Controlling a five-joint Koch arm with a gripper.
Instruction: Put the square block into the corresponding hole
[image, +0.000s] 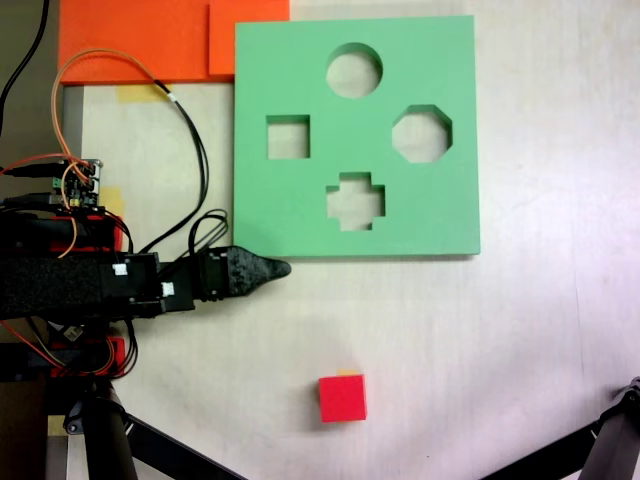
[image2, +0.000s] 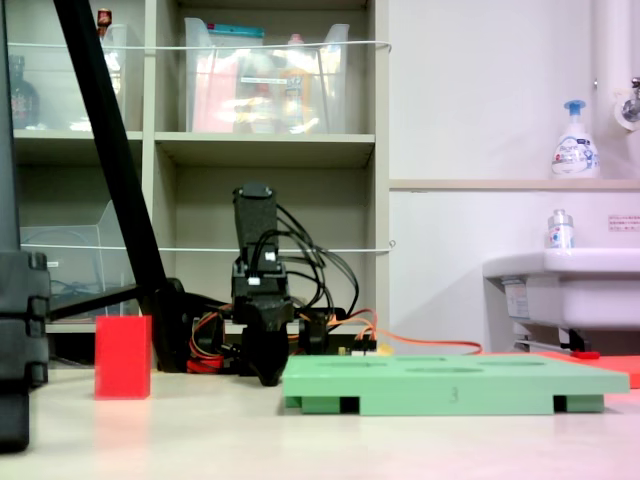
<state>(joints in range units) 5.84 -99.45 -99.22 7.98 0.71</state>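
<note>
Pale wooden table (image: 520, 340), seen in both exterior views. Lying flat on it: thick green foam board (image: 290, 215) at 12 o'clock in the first exterior view, orange foam sheets (image: 130, 40) at 10 o'clock touching the board's corner, small red cube (image: 342, 398) at 6 o'clock, well apart from the board

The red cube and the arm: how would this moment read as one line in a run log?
red cube: on table, untouched | fingers: closed, empty, beside green foam board | square hole: empty
</note>
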